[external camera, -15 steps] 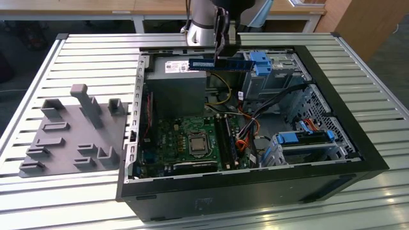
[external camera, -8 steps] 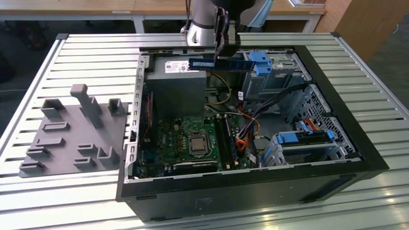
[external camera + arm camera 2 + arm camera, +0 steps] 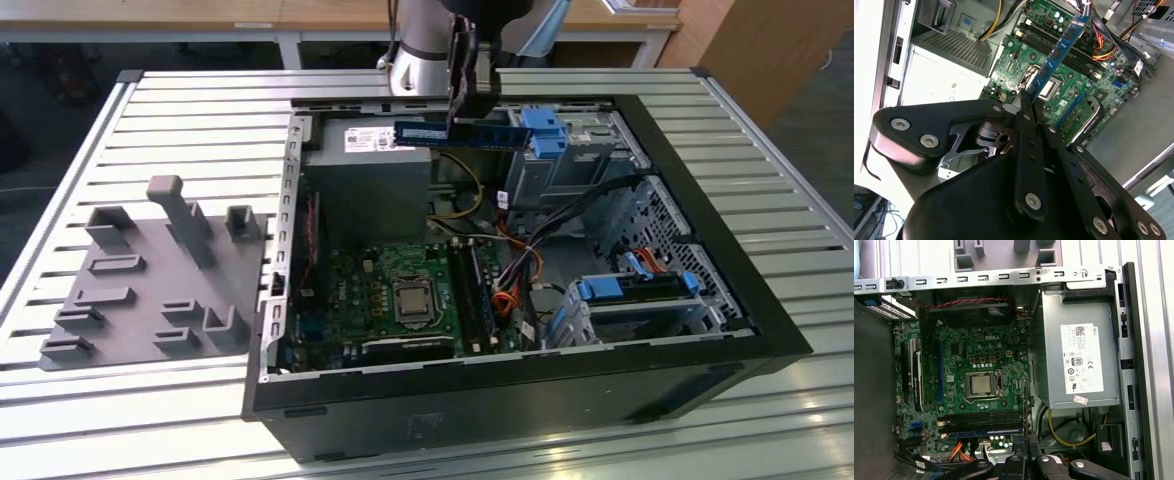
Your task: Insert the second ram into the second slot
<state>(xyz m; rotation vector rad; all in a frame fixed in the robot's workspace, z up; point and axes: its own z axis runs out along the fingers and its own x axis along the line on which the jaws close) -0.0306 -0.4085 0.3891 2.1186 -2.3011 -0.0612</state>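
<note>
Black computer case [image 3: 534, 390] lies open on its side on a slatted metal table [image 3: 200, 110]; its bottom wall is nearest in the exterior view. The green motherboard [image 3: 387, 290] sits on the case floor just behind that wall. A grey fixture plate [image 3: 147, 290] rests on the table, well apart from the motherboard toward the exterior view's left. The memory slots [image 3: 984, 417] run along one edge of the motherboard, and a seated stick [image 3: 984, 431] occupies one of them. The grey power supply [image 3: 367, 180] stands beyond the motherboard. Farthest back, the gripper [image 3: 470, 125] hangs above the power supply's edge, fingers clenched on the memory stick [image 3: 427, 134]. The memory stick is level and edge-down, well above the motherboard and clear of the slots.
</note>
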